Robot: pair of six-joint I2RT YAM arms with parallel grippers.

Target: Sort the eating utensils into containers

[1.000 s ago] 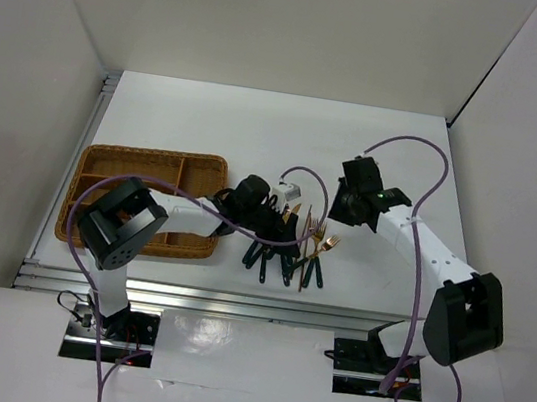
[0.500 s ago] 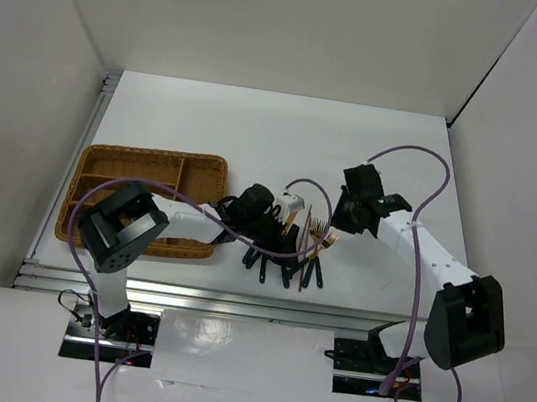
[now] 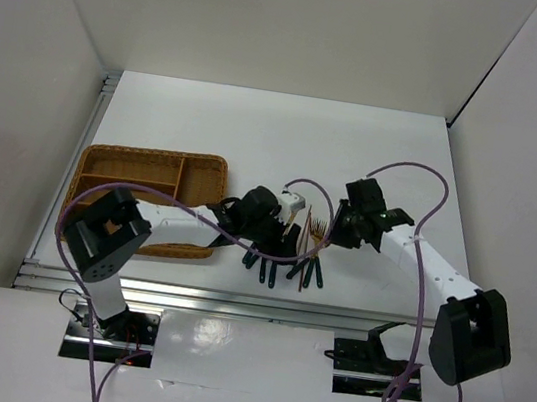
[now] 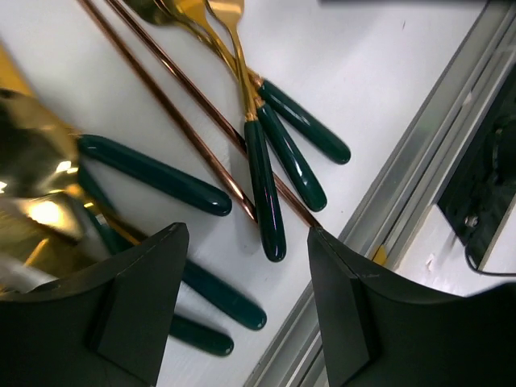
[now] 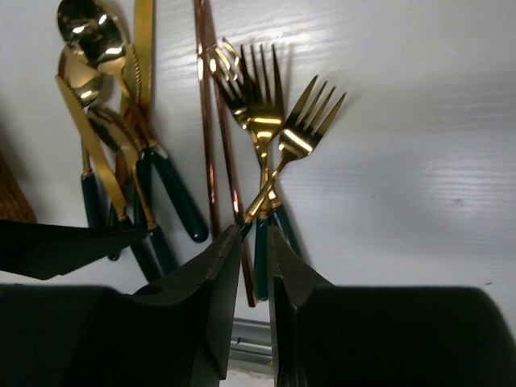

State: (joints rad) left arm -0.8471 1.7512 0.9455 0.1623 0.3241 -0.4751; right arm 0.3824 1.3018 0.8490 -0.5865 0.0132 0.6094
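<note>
top external view: shallow rectangular brown woven wicker tray (image 3: 154, 155) with dividers is noted at the left of the white table (image 3: 259, 129). the eating utensils (image 3: 289, 265), gold heads on dark teal handles, are heaped on the table just right of the tray, handles toward the near edge. the left arm (image 3: 180, 216) is stretched past the tray's near right corner to the heap. the right arm (image 3: 421, 259) is brought in from the right, its wrist low beside the fork heads.

left wrist view: left fingers (image 4: 137, 298) are spread wide, with nothing pinched. the butt ends of three forks (image 4: 266, 201) are seen in the gap, beyond the tips; contact cannot be judged. two thin reddish-brown chopsticks (image 4: 185, 137) are laid side by side on the diagonal, crossed by the fork handles. a blurred gold spoon bowl is recorded at the left edge.

right wrist view: right fingers (image 5: 205, 314) are held close together, only a narrow slit left between them. a teal fork handle is visible in that slit; whether it is pinched cannot be told. the fork heads are fanned out just right of the chopsticks, tines pointing away. spoons (image 5: 93, 32) and a knife (image 5: 143, 48) are piled left of the chopsticks.
</note>
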